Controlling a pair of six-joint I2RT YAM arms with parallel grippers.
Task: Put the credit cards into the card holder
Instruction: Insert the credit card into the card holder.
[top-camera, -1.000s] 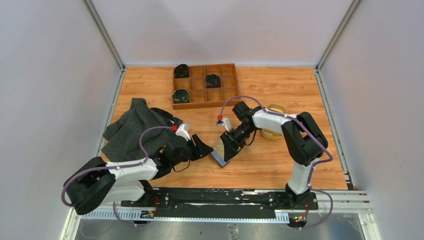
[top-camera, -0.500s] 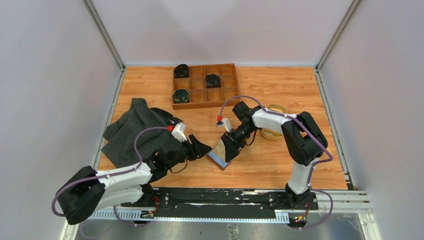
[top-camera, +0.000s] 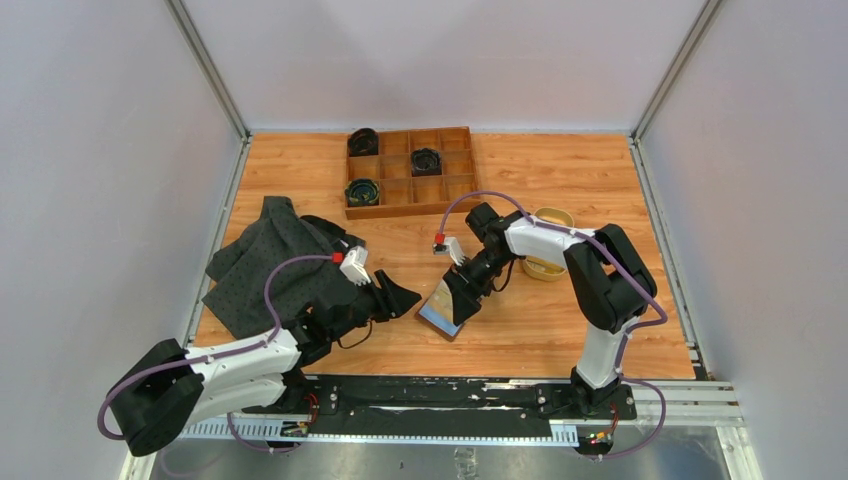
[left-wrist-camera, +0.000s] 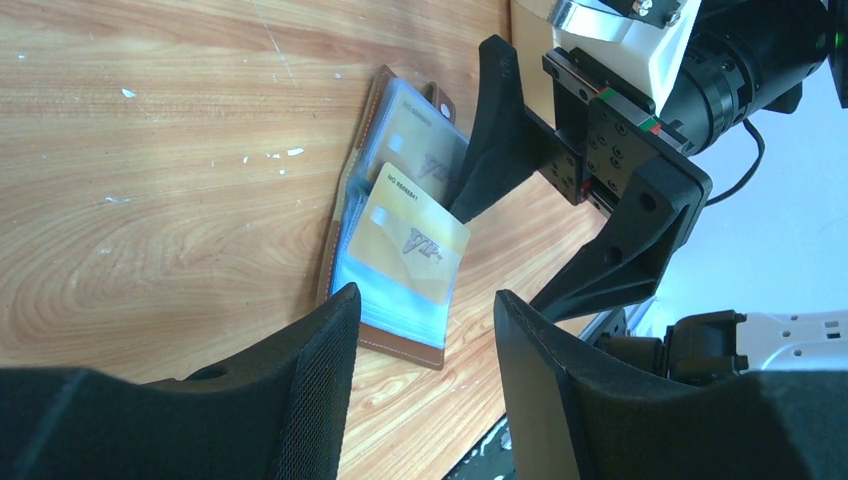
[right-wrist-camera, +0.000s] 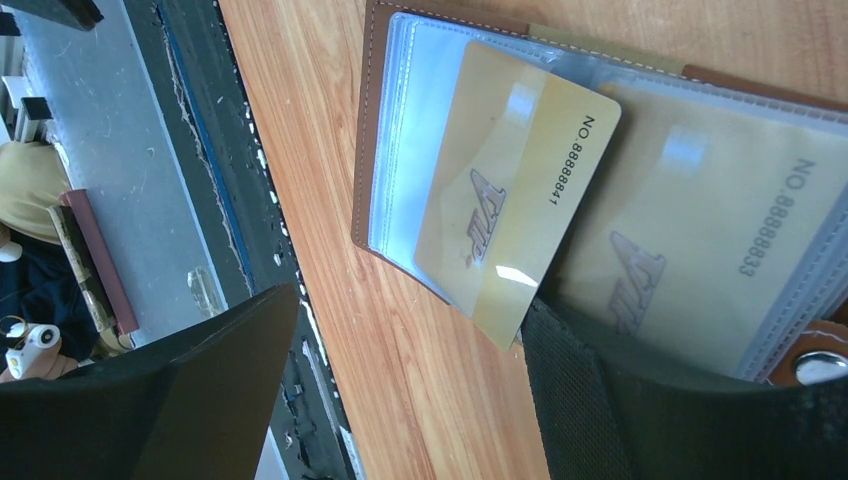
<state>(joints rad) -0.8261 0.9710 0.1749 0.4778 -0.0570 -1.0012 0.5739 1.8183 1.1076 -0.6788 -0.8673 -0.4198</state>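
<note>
The card holder (top-camera: 443, 312) lies open on the desk (top-camera: 560, 330), directly under the right end effector (top-camera: 462, 295) and just ahead of the left end effector's (top-camera: 400, 298) fingertips. The right end effector is released, its jaws spread wide. One finger presses on the clear sleeves (right-wrist-camera: 410, 130) near the snap stud (right-wrist-camera: 820, 367), and the other hangs clear over the bare desk. A gold card (right-wrist-camera: 510, 190) sits askew on the sleeves between those two fingers, one corner jutting past the brown leather edge; whether it is tucked into a sleeve cannot be told. A second gold card (right-wrist-camera: 690, 270) lies inside a sleeve by the pressing finger. The left end effector is also released, its jaws apart and grasping nothing. A dark cloth (top-camera: 270, 265) is bunched behind it.
</note>
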